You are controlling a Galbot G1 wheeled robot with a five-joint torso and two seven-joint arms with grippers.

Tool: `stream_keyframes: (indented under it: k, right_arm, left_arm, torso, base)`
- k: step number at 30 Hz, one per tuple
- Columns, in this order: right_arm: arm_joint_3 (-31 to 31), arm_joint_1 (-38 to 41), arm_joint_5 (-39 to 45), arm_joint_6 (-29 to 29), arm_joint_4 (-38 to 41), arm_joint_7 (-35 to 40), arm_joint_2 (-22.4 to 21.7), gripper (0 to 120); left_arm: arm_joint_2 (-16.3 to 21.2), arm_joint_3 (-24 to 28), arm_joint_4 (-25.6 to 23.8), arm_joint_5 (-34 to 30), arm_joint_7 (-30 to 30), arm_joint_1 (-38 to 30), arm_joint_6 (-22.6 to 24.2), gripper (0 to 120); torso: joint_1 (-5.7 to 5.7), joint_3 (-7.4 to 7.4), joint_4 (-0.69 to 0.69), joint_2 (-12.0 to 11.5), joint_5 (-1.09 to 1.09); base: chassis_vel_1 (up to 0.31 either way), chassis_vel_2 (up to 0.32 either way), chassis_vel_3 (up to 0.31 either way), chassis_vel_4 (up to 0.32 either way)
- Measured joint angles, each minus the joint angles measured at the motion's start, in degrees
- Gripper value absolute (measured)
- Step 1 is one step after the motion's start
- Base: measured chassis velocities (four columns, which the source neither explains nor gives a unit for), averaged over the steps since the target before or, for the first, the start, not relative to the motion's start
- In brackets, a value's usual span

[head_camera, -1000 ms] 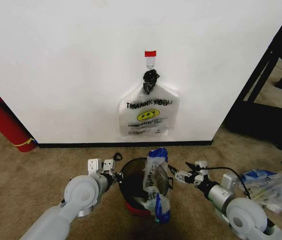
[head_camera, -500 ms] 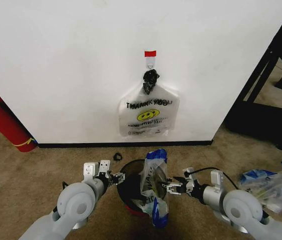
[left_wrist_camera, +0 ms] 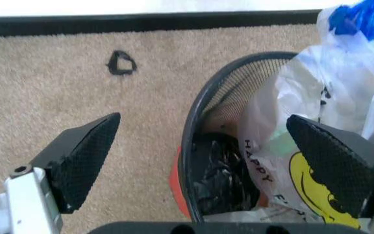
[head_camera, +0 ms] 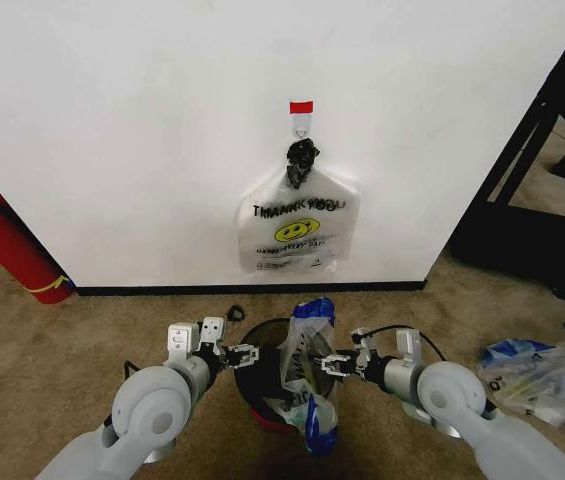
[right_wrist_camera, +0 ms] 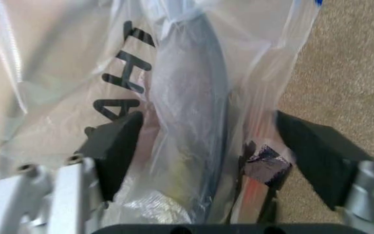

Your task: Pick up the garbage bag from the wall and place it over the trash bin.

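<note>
My right hand spread, fingers straddling garbage bag fold at trash bin rim, 3 o'clock side. My left hand spread, straddling rim at 9 o'clock, nothing pinched. Bag half in bin, bunched, hanging over front rim.

Risk: thin plastic slips from fingers or snags mesh; light bin tips if pulled sideways.

Count: one bin, three printed bags, second bag hanging on wall hook.

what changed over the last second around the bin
Both arms closed in on the trash bin. The right end effector slid toward the robot's left until its open fingers straddle the garbage bag at the rim. The left end effector edged right, open, straddling the rim's other side. The bag draped on the bin barely shifted; the similar bag on the wall hangs unchanged.
</note>
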Motion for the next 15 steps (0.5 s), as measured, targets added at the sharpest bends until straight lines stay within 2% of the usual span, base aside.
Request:
stream_keyframes:
  k: [10, 15]
  right_arm:
    - [-0.59, -0.32, -0.43, -1.95, -1.9, 1.23, 2.21, 34]
    - [-0.13, -1.53, -0.32, -1.28, -0.33, 2.17, 2.35, 18]
  left_arm:
    - [0.13, -0.04, -2.97, 2.44, 1.17, 1.49, -0.22, 100]
    - [0.67, -0.04, -4.71, 4.65, 2.18, 2.29, -0.77, 100]
  torso:
    - [0.0, 0.0, 0.0, 0.0, 0.0]
    - [0.0, 0.0, 0.0, 0.0, 0.0]
  base:
    - [0.0, 0.0, 0.0, 0.0]
    - [0.0, 0.0, 0.0, 0.0]
